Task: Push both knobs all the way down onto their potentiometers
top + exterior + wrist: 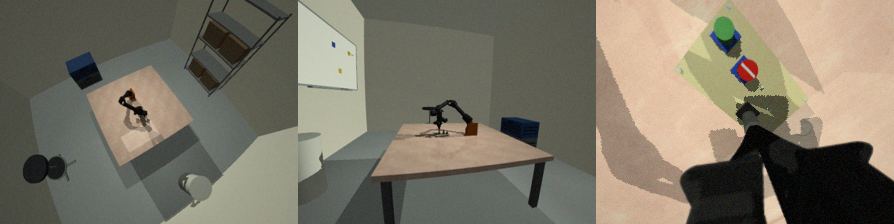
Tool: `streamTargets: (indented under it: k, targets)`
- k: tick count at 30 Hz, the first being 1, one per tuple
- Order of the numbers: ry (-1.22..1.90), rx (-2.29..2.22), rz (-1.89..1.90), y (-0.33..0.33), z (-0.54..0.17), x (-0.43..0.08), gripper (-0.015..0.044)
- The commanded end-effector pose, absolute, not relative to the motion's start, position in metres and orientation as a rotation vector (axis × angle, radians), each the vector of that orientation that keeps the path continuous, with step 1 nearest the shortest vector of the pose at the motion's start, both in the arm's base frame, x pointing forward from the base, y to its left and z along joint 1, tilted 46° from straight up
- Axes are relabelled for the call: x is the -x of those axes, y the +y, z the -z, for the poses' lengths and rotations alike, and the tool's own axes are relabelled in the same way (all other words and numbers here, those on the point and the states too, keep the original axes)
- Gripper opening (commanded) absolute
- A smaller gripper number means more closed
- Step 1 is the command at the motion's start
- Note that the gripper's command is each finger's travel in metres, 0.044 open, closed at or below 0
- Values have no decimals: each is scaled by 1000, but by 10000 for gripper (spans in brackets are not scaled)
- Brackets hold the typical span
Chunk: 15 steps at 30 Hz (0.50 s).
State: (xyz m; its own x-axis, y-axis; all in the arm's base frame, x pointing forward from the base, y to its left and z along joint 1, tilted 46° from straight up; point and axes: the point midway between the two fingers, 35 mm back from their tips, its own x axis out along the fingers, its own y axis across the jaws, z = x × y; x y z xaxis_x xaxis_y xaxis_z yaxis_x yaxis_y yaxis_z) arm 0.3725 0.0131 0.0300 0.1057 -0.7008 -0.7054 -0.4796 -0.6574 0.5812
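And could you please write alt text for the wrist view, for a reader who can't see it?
A closed black gripper points at a grey knob at the near corner of a yellow-green circuit board. Farther along the board, a red knob with a white stripe and a green knob stand over blue parts.

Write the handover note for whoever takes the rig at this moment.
Gripper: shut, holding nothing, tips at the grey knob.
Board: on the table, also carrying the red knob and green knob.
Done: cannot confirm any knob fully seated.
Left: check seating, finish any raised knob, open, move away, hold still.
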Motion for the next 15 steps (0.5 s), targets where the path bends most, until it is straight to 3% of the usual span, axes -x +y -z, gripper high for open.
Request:
streamTargets:
  k: [1,15]
  targets:
    - [-1183,-2168,1578,11,-29,-373,0]
    - [-1183,-2168,1578,9,-27,-373,0]
